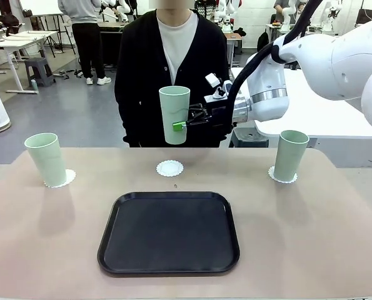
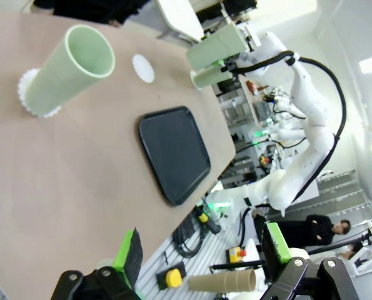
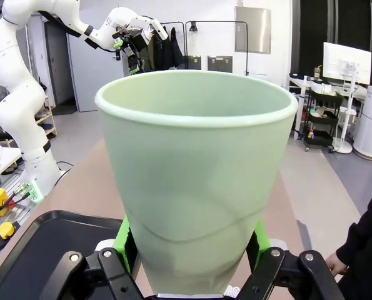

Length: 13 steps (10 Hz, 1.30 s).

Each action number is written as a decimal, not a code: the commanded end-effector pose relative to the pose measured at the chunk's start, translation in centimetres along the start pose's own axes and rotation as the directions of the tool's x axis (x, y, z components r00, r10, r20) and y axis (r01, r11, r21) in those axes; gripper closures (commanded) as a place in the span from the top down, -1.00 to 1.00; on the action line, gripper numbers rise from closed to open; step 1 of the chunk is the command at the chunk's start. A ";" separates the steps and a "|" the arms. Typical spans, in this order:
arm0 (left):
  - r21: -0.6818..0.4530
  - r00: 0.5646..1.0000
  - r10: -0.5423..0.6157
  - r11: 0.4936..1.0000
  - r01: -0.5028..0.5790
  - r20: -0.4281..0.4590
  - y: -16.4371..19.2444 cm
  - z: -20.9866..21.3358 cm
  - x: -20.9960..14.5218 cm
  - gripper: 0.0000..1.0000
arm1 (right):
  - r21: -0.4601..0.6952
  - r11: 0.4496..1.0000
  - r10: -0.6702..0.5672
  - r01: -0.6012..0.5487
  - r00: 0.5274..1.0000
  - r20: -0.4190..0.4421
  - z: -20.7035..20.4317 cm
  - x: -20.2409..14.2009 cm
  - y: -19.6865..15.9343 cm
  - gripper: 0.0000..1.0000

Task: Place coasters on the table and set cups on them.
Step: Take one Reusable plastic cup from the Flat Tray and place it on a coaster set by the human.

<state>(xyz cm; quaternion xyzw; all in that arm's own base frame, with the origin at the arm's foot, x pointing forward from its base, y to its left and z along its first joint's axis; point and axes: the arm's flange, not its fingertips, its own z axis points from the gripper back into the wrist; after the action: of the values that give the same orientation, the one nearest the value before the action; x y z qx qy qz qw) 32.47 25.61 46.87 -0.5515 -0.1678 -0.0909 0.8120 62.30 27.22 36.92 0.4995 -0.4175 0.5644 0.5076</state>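
The held cup (image 1: 174, 114) hangs upright in the air above the far middle of the bench (image 1: 311, 231), its long axis vertical and its open mouth up. In the right wrist view its inside looks empty. The right gripper (image 1: 180, 125) comes from the right side and its jaws are closed on the lower part of this cup, with a green pad (image 1: 178, 126) against the wall. Straight below, a bare coaster (image 1: 170, 168) lies flat on the bench, just beyond the black tray (image 1: 169, 232), which carries nothing.

The left cup (image 1: 46, 159) stands on its coaster (image 1: 61, 179) at the far left and looks a little tilted. The right cup (image 1: 291, 155) stands upright on its coaster (image 1: 282, 176) at the far right. No writing can be read on the cups.

The left gripper (image 2: 201, 256) is high over the bench near the left cup, its jaws wide apart and holding nothing. A person (image 1: 173, 56) in a dark cardigan stands behind the bench.
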 end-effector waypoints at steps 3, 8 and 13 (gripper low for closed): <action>-0.006 1.000 -0.003 1.000 0.003 -0.001 -0.2 0.2 -0.1 1.00 | 0.071 0.993 0.099 -0.100 0.995 0.014 -1.1 -1.7 -1.4 0.67; -0.006 1.000 -0.003 1.000 0.003 -0.001 -0.2 0.2 -0.1 1.00 | 0.127 0.983 0.129 -0.132 0.991 0.029 -1.7 -5.2 -4.1 0.67; -0.006 1.000 -0.003 1.000 0.003 -0.001 -0.2 0.2 -0.1 1.00 | 0.127 0.990 0.071 -0.068 0.997 -0.022 -3.3 -8.1 -4.9 0.67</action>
<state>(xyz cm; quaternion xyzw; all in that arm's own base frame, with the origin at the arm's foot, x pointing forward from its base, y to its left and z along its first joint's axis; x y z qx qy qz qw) 32.47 25.61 46.87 -0.5515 -0.1678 -0.0909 0.8120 65.43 29.24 28.15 0.5113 -0.4034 0.6092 0.4525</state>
